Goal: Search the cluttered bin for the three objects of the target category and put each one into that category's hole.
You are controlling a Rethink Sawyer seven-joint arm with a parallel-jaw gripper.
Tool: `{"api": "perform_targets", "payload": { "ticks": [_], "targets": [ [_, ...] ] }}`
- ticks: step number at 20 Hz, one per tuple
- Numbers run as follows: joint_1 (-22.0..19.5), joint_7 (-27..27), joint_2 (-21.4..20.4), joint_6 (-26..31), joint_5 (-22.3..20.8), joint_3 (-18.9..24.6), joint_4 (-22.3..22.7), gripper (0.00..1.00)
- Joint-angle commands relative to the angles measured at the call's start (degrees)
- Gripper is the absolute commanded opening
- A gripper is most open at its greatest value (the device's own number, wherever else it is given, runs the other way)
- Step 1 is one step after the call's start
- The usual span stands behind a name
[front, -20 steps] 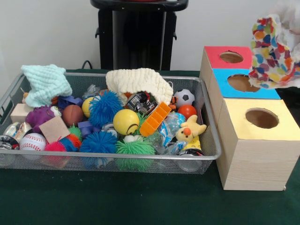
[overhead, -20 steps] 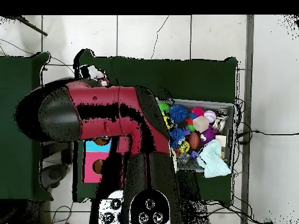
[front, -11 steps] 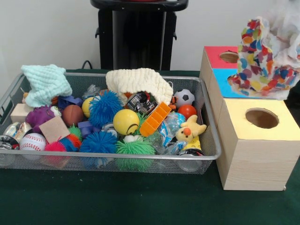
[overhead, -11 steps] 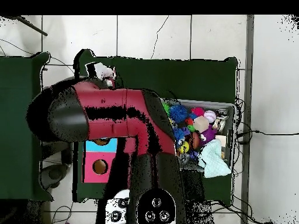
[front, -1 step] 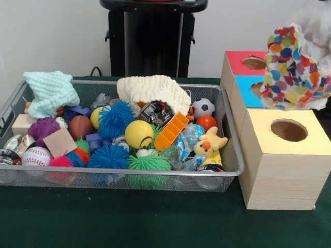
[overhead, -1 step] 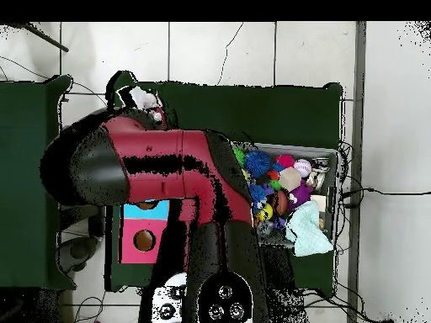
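Note:
A cloth with many coloured spots [front, -1 step: 296, 67] hangs in the air above the blue-topped box [front, -1 step: 247, 95], between the red box's hole [front, -1 step: 254, 62] and the yellow box's hole [front, -1 step: 288, 130]. It is gathered at the top right edge, where white fabric hides my gripper. In the overhead view the red arm [overhead, -1 step: 160, 164] reaches over the boxes, and my gripper [overhead, -1 step: 146, 106] is at its end with a bit of cloth showing. Two more cloths lie in the wire bin [front, -1 step: 124, 178]: a mint one [front, -1 step: 50, 92] and a cream knitted one [front, -1 step: 152, 90].
The bin also holds spiky balls, a yellow ball [front, -1 step: 138, 134], a baseball [front, -1 step: 36, 156], a soccer ball [front, -1 step: 203, 107], an orange block [front, -1 step: 171, 131], a plush duck [front, -1 step: 209, 143] and wooden blocks. The three boxes stand in a row right of the bin.
The spotted cloth swung left over the blue box, then drifted back right a little. In the overhead view the arm shifted slightly over the boxes.

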Motion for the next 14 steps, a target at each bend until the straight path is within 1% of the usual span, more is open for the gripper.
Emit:
{"api": "perform_targets", "payload": {
  "ticks": [1, 8, 14],
  "targets": [
    [-0.6, 4.0, 3.1, -3.1, -1.5, 3.7, 8.5, 0.00],
    [-0.4, 4.6, 3.8, -5.1, -1.9, 3.3, 8.8, 0.00],
    [-0.1, 5.2, 4.3, -7.7, -2.5, 3.1, 10.1, 0.00]
  ]
}}
